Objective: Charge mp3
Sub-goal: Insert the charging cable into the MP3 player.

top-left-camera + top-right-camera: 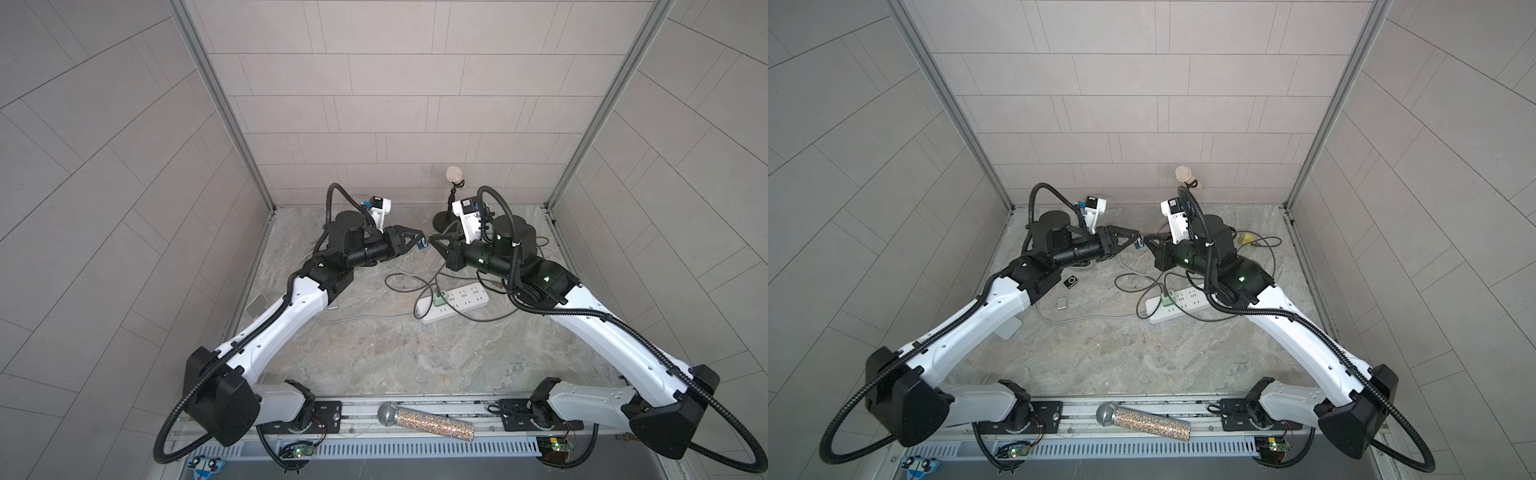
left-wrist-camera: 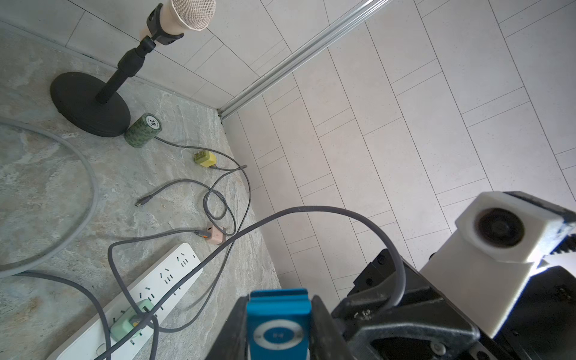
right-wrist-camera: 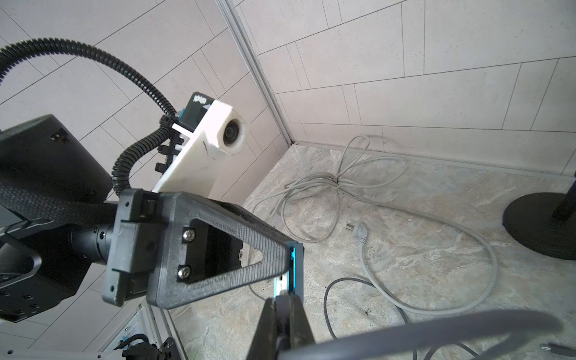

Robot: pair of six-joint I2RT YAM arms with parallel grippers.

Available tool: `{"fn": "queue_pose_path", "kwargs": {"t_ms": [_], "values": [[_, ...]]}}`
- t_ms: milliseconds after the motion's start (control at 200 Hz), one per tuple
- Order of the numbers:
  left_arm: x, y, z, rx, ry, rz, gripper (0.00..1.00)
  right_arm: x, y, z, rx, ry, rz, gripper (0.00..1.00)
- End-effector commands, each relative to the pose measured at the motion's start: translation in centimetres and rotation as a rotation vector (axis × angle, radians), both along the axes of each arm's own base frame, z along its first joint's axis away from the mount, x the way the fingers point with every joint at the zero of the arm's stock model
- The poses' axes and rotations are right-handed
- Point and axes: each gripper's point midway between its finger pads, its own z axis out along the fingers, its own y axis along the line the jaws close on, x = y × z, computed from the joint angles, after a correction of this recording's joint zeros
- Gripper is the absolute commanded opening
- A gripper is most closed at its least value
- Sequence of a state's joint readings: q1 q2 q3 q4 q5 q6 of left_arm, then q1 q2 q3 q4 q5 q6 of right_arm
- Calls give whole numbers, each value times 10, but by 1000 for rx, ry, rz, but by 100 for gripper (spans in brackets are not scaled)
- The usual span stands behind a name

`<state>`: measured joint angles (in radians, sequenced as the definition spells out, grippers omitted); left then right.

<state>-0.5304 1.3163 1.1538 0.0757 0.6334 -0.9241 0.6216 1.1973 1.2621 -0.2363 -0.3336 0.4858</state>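
My left gripper is shut on a blue mp3 with a round control ring, held above the table; it also shows in a top view as mp3. My right gripper faces it tip to tip and is shut on the plug of a dark grey cable. The plug's tip meets the mp3's lower edge; I cannot tell how deep it sits. The cable runs down to a green charger plugged into the white power strip.
A microphone stand stands at the back. A green roll, a yellow charger, a pink charger and loose cords lie around. A black player lies under my left arm. A glitter microphone rests on the front rail.
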Motion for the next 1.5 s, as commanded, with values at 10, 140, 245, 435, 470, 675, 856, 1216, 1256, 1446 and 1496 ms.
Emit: {"fn": "queue_pose_path", "kwargs": {"t_ms": [10, 140, 245, 435, 470, 675, 856, 1216, 1256, 1446, 1496], "values": [[-2, -4, 25, -40, -63, -25, 0, -3, 2, 2, -12, -15, 18, 0], [-2, -4, 27, -44, -66, -27, 0, -2, 1, -8, -37, -2, 12, 0], [-4, -4, 29, -51, -68, -32, 0, 0, 0, -13, -54, -6, 5, 0], [-5, -3, 31, -54, -74, -33, 0, 1, 0, -22, -93, 2, 8, 0], [-5, -4, 32, -55, -75, -34, 0, 1, 1, -24, -106, -2, 20, 0], [-7, -8, 36, -36, -98, -56, 0, -2, 8, -46, -199, 15, 74, 0], [-10, -12, 46, -33, -123, -76, 0, -4, 14, -63, -249, 38, 98, 0], [-8, -9, 74, -123, -194, -45, 0, -1, 11, -77, -273, 103, 60, 0], [-8, -8, 78, -140, -208, -37, 0, -1, 10, -79, -269, 117, 48, 0], [-14, -10, 95, -174, -258, -50, 0, -1, 9, -83, -270, 131, 41, 0], [-18, -14, 95, -156, -267, -65, 0, -1, 9, -84, -287, 129, 48, 0]]}}
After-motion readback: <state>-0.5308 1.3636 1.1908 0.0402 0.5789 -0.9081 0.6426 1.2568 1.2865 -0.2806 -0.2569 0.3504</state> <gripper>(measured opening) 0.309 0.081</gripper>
